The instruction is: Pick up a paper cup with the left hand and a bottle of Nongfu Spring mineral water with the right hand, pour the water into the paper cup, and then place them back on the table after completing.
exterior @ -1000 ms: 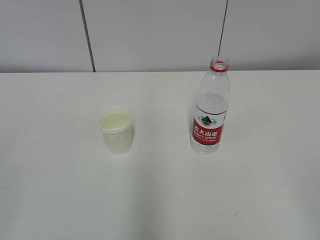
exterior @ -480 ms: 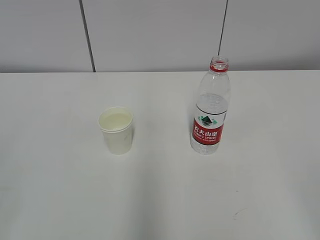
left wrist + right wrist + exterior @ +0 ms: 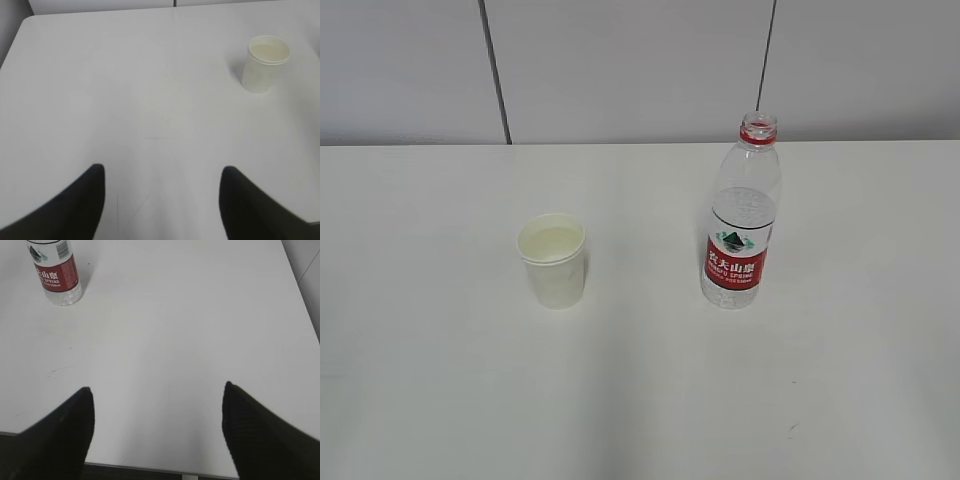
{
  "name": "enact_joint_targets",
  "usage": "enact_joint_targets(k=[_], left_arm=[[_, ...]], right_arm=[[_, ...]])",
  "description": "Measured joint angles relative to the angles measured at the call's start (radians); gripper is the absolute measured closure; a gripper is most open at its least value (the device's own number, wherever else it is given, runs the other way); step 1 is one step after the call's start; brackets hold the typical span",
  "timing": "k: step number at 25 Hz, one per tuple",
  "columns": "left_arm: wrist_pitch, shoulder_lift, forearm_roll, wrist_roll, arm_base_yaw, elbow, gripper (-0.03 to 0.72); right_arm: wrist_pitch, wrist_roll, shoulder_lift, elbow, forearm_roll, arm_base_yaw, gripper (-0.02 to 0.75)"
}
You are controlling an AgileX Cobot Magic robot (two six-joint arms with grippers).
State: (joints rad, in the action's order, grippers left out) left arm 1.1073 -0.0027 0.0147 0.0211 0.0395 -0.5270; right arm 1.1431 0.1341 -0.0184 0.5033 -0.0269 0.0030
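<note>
A white paper cup (image 3: 553, 260) stands upright on the white table (image 3: 640, 400), empty. It also shows in the left wrist view (image 3: 265, 63) at the upper right. An uncapped Nongfu Spring bottle (image 3: 741, 215) with a red label stands upright to the cup's right, more than half full. It also shows in the right wrist view (image 3: 54, 271) at the top left. My left gripper (image 3: 163, 172) is open and empty, well back from the cup. My right gripper (image 3: 158, 392) is open and empty, near the table's front edge, far from the bottle. Neither gripper shows in the exterior view.
A grey panelled wall (image 3: 640, 70) stands behind the table. The table's front edge (image 3: 150, 469) shows below my right gripper. The table's right edge (image 3: 300, 295) runs along the right wrist view.
</note>
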Motion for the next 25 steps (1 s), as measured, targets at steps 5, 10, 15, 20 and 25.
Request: enact_joint_targets(k=[5, 10, 15, 20, 25], left_arm=[[0.000, 0.000, 0.000, 0.000, 0.000, 0.000, 0.247], [0.000, 0.000, 0.000, 0.000, 0.000, 0.000, 0.251], [0.000, 0.000, 0.000, 0.000, 0.000, 0.000, 0.251], [0.000, 0.000, 0.000, 0.000, 0.000, 0.000, 0.251], [0.000, 0.000, 0.000, 0.000, 0.000, 0.000, 0.251]], right_arm=[[0.000, 0.000, 0.000, 0.000, 0.000, 0.000, 0.150], [0.000, 0.000, 0.000, 0.000, 0.000, 0.000, 0.150], [0.000, 0.000, 0.000, 0.000, 0.000, 0.000, 0.150], [0.000, 0.000, 0.000, 0.000, 0.000, 0.000, 0.150], [0.000, 0.000, 0.000, 0.000, 0.000, 0.000, 0.150]])
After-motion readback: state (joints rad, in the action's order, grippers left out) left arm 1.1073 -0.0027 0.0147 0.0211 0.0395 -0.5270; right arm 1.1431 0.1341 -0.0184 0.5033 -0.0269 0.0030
